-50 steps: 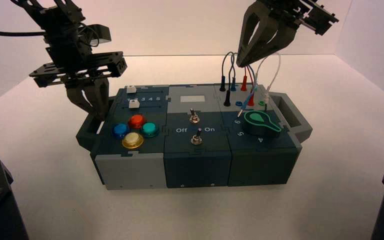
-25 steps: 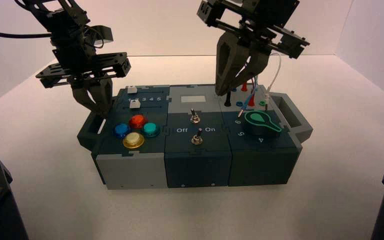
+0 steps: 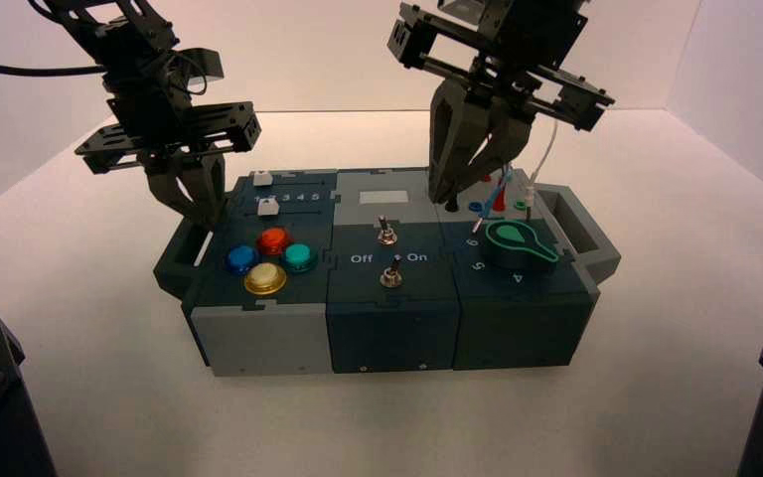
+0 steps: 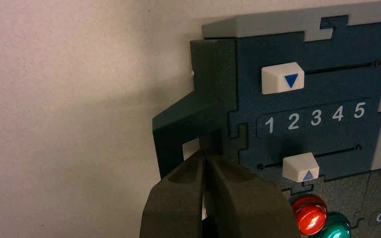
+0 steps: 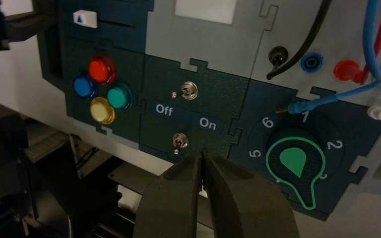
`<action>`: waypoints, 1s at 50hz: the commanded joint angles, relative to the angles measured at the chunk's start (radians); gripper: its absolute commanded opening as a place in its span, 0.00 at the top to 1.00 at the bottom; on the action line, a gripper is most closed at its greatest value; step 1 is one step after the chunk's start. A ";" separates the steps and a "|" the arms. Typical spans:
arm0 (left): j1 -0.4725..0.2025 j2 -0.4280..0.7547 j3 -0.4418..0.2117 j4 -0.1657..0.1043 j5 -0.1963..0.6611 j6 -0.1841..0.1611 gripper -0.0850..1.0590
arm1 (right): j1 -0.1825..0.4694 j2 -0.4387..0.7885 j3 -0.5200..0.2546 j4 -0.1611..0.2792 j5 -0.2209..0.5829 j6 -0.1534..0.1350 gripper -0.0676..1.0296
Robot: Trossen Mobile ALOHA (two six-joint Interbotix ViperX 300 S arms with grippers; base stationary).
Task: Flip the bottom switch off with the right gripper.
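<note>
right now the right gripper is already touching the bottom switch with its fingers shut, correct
Not touching. The right gripper has its fingers shut, but it hangs above the box's back, apart from the bottom switch. The high view shows the gap.

one camera looks down from above and in front at the whole box (image 3: 387,288); both wrist cameras hover close, sharing its coloured buttons (image 5: 99,89).

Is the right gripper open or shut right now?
Shut. In the right wrist view the right gripper has its two fingers pressed together at the tips, holding nothing, just short of the bottom switch.
</note>
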 commanded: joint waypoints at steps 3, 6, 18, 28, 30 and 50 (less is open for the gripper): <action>-0.003 0.018 0.017 0.011 -0.043 0.015 0.95 | 0.009 0.000 -0.008 0.002 -0.005 0.023 0.96; -0.003 0.017 0.018 0.011 -0.046 0.015 0.95 | 0.012 0.002 -0.003 0.002 -0.005 0.031 0.96; -0.003 0.017 0.018 0.011 -0.046 0.015 0.95 | 0.032 0.025 0.002 0.002 -0.005 0.049 0.96; -0.003 0.017 0.018 0.011 -0.046 0.015 0.95 | 0.057 0.055 -0.003 0.002 -0.011 0.058 0.96; -0.003 0.017 0.018 0.011 -0.046 0.015 0.95 | 0.061 0.061 -0.005 0.002 -0.014 0.058 0.96; -0.003 0.017 0.018 0.011 -0.046 0.015 0.95 | 0.071 0.083 -0.002 0.002 -0.028 0.072 0.96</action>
